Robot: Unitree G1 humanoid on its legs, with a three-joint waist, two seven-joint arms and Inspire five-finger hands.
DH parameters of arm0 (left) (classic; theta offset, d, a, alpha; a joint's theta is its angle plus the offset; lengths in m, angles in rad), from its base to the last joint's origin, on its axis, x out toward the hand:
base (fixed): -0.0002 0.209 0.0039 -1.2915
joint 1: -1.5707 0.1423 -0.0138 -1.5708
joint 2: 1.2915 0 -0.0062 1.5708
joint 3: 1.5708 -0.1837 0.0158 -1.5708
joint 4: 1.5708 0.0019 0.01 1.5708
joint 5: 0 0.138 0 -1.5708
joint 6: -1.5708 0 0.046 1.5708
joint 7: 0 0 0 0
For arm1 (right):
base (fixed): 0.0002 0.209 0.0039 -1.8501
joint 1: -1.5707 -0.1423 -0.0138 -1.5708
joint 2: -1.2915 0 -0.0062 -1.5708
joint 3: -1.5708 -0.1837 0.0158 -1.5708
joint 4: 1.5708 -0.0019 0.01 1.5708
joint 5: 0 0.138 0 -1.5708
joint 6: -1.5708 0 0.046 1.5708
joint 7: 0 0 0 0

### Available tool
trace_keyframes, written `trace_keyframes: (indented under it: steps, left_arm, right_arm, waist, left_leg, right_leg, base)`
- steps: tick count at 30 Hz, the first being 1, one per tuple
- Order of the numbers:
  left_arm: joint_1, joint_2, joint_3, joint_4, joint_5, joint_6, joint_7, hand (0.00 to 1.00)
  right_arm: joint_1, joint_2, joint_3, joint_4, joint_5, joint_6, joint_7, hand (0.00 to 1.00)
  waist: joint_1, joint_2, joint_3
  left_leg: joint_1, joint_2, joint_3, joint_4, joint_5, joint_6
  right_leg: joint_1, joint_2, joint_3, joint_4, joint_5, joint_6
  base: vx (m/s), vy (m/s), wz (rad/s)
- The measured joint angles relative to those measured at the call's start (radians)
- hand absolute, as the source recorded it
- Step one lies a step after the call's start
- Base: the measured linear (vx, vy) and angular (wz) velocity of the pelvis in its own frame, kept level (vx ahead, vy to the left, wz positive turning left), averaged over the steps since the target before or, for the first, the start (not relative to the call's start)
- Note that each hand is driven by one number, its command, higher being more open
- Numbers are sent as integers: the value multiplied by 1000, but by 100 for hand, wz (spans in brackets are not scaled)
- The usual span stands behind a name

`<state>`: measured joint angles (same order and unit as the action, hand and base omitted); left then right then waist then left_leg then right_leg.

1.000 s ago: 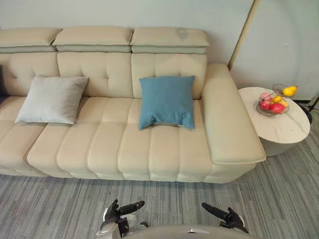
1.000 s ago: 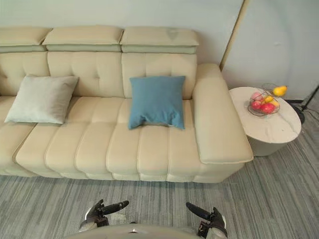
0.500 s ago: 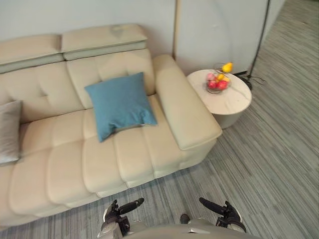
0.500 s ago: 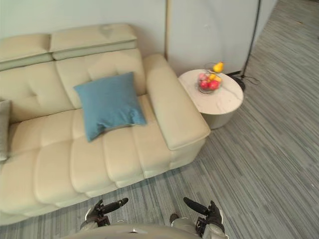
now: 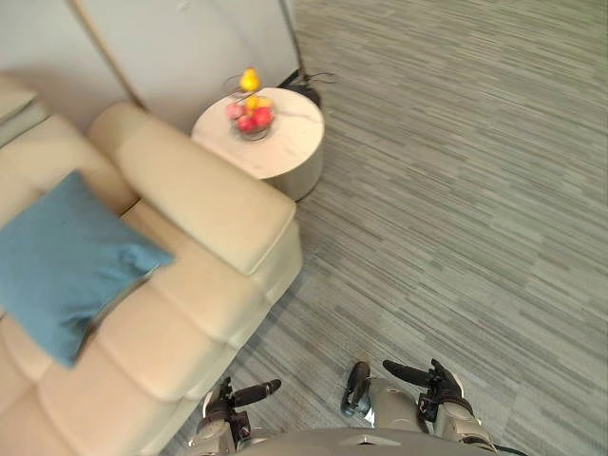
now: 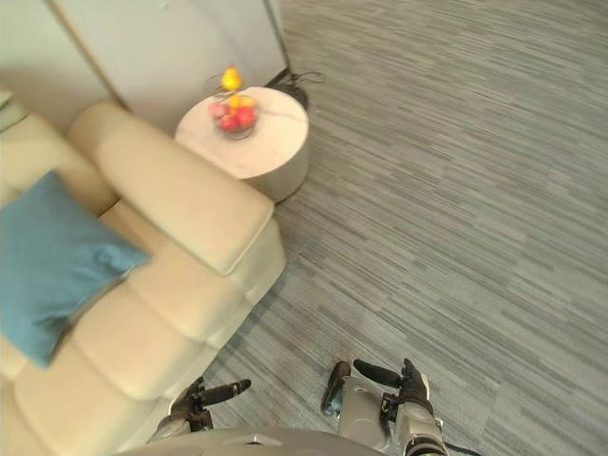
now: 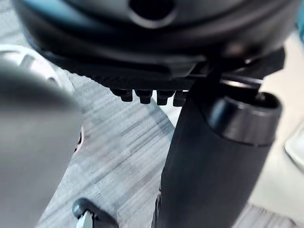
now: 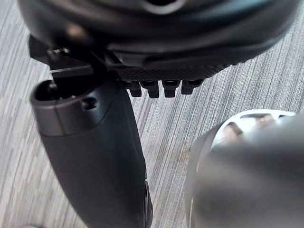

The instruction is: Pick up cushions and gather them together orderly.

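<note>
A blue cushion (image 5: pixel 57 256) leans against the back of the cream sofa (image 5: pixel 195 195), on the seat beside the armrest. My left hand (image 5: pixel 233 401) hangs low over the carpet by the sofa's front corner, fingers straight and holding nothing. My right hand (image 5: pixel 432 380) hangs low over the grey carpet, also with straight fingers and nothing in it. In the left wrist view the thumb (image 7: pixel 213 156) stands out over carpet and sofa edge; in the right wrist view the thumb (image 8: pixel 95 156) stands out over bare carpet.
A round white side table (image 5: pixel 285 142) stands just past the sofa's armrest, with a wire bowl of fruit (image 5: pixel 249 109) on it. A floor lamp's base (image 5: pixel 309 90) sits behind the table by the wall. Grey striped carpet (image 5: pixel 456 190) spreads to the right.
The whole picture has swung: the camera turned right, so the sofa slid left, the grey cushion left the frame and open carpet came in. Both hands stay low and open.
</note>
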<state>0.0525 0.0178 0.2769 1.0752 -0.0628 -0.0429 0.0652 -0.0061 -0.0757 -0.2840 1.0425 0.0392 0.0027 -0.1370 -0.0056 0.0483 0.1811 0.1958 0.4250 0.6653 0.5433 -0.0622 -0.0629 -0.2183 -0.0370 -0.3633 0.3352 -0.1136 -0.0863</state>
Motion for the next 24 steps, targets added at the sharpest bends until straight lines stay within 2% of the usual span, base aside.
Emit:
trace_keyframes:
  steps: [1, 2, 4, 5, 6, 8, 10, 11, 13, 14, 15, 16, 17, 18, 20, 21, 22, 23, 24]
  left_arm:
    - [0, 1, 5, -3, -1, -9, -3, 100]
    - [0, -1, 11, -14, -4, -14, -3, 100]
    - [5, -8, 16, -36, -8, -19, -3, 100]
    - [5, -8, 18, -53, -10, -21, -5, 100]
    - [5, -8, 21, -63, -12, -21, -5, 100]
    - [2, -15, 29, -84, -18, -20, -1, 100]
    - [-5, -27, 48, -91, -26, -21, -1, 100]
    - [-5, -34, 59, -93, -26, -22, 0, 100]
    - [-5, -40, 69, -93, -27, -22, 2, 100]
    - [-5, -41, 72, -93, -27, -21, 2, 100]
    - [3, -45, 73, -89, -27, -19, 1, 100]
    - [4, -45, 73, -89, -27, -18, 1, 100]
    - [10, -44, 78, -88, -26, -17, 1, 100]
    - [13, -39, 84, -87, -25, -14, 1, 100]
    - [9, -29, 86, -74, -24, -13, 1, 100]
    - [6, -25, 85, -65, -24, -9, 1, 100]
    - [7, -24, 82, -63, -24, -10, 1, 100]
    - [6, -21, 70, -56, -25, -10, 2, 100]
    - [5, -17, 56, -49, -25, -11, 2, 100]
  right_arm:
    - [6, 1, 0, 3, 1, 2, -3, 100]
    - [19, 2, 0, -3, 1, 1, -11, 100]
    - [21, 1, -2, 7, 1, 2, -16, 100]
    - [21, 7, -8, 13, 1, 7, -18, 100]
    - [21, 10, -8, 12, 1, 8, -19, 100]
    - [25, 36, -8, -10, 2, 10, -23, 100]
    - [24, 49, -6, -12, 1, 14, -24, 100]
    - [25, 49, 2, -12, 1, 17, -24, 100]
    - [26, 50, 1, -12, 1, 17, -27, 100]
    - [30, 50, 1, -16, 1, 17, -27, 100]
    - [53, 51, 1, -43, 1, 16, -26, 100]
    - [56, 53, 2, -49, 1, 17, -26, 100]
    - [68, 60, 2, -64, 1, 17, -26, 100]
    - [80, 66, 2, -68, -1, 17, -25, 100]
    - [88, 74, 2, -68, -1, 17, -19, 100]
    - [88, 77, 1, -67, -7, 18, -15, 100]
    - [86, 78, 1, -67, -12, 18, -15, 100]
    - [79, 78, 1, -66, -18, 18, -15, 100]
    - [73, 78, 1, -64, -19, 18, -15, 100]
  waist:
    - [0, 1, 5]
    - [-1, -4, 9]
    - [4, -13, 16]
    - [14, -17, 19]
    - [19, -20, 20]
    - [37, -24, 23]
    - [54, -30, 27]
    - [57, -29, 28]
    - [58, -27, 25]
    - [59, -25, 22]
    - [61, -16, 8]
    - [62, -12, 4]
    - [62, -16, -10]
    - [65, -36, -33]
    - [81, -58, -52]
    - [85, -64, -55]
    - [86, -65, -55]
    - [86, -64, -55]
    - [86, -63, -57]
  left_leg:
    - [-43, 5, -64, 130, -52, 21]
    - [-122, -43, -178, 234, -128, 14]
    - [-179, -114, -264, 240, -177, 6]
    - [-244, -181, -325, 195, -208, 11]
    - [-264, -201, -339, 166, -213, 14]
    - [-358, -277, -438, -2, -217, 15]
    - [-394, -319, -529, -104, -201, 16]
    - [-408, -333, -589, -142, -185, 10]
    - [-409, -346, -677, -174, -161, 18]
    - [-406, -346, -694, -176, -157, 25]
    - [-377, -339, -701, -192, -134, 30]
    - [-369, -338, -695, -198, -121, 27]
    - [-342, -330, -651, -215, -63, 11]
    - [-334, -329, -596, -214, -80, 12]
    - [-301, -335, -526, -234, -87, 19]
    - [-262, -337, -481, -248, -90, 24]
    - [-246, -337, -469, -248, -90, 25]
    - [-214, -333, -449, -251, -90, 25]
    - [-201, -330, -444, -254, -91, 25]
  right_leg:
    - [41, 24, 20, -29, 0, -4]
    - [81, 46, 53, -52, 0, -13]
    - [108, 65, 98, -70, 0, -13]
    - [137, 86, 135, -105, 0, -13]
    - [141, 93, 150, -114, 0, -13]
    - [159, 121, 215, -163, 0, -13]
    - [166, 131, 259, -168, 1, -12]
    - [170, 139, 287, -164, 1, -12]
    - [167, 150, 319, -135, 1, -12]
    - [166, 153, 327, -125, 0, -12]
    - [158, 170, 382, -74, -34, -9]
    - [156, 172, 392, -61, -41, -6]
    - [136, 173, 428, 1, -81, 9]
    - [114, 154, 444, 55, -126, 27]
    - [84, 96, 391, 116, -160, 65]
    - [84, 42, 319, 132, -169, 82]
    - [89, 20, 276, 131, -168, 82]
    - [102, -11, 161, 129, -169, 82]
    - [107, -24, 98, 128, -168, 83]
  base:
    - [61, -166, -82]
    - [79, -177, -66]
    - [78, -65, -69]
    - [55, -40, -84]
    - [26, -29, -119]
    - [35, -32, -125]
    - [92, -26, -117]
    - [158, -1, -130]
    - [167, 42, -101]
    - [218, 101, -126]
    - [300, 158, -110]
    - [272, 147, -136]
    - [276, 148, -99]
    - [285, 131, -118]
    - [301, 120, -97]
    - [227, 71, -90]
    - [277, 22, -99]
    - [203, -35, -75]
    - [220, -90, -96]
